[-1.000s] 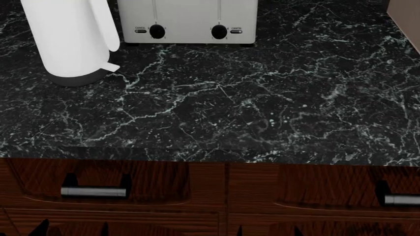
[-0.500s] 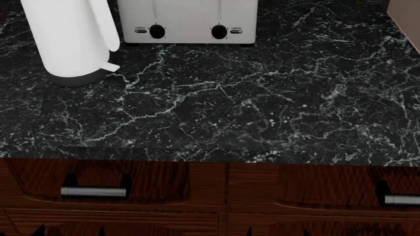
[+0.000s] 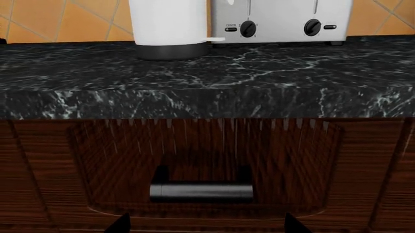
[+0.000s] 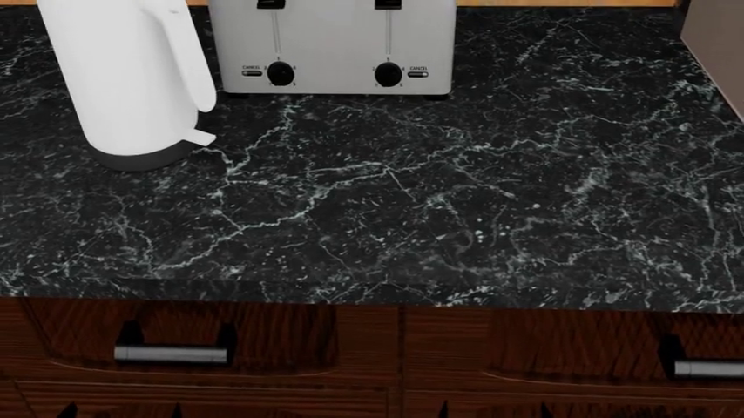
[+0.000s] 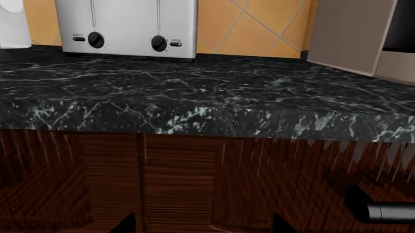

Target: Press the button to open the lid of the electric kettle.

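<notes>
The electric kettle is a white jug on a dark grey base, standing at the far left of the black marble counter. Its curved handle faces the toaster. Its top is cut off by the frame, so the lid and the button are out of view. The kettle's lower body shows in the left wrist view, and a sliver of it shows in the right wrist view. My left gripper and right gripper are open and empty. Both are low, in front of the drawer fronts below the counter edge.
A silver toaster with two black dials stands right of the kettle at the back. A grey box sits at the far right. Metal drawer handles stick out below the counter edge.
The head view has shifted: kettle, toaster and counter edge sit lower in the frame, and the toaster's levers now show. Nothing on the counter has moved.
</notes>
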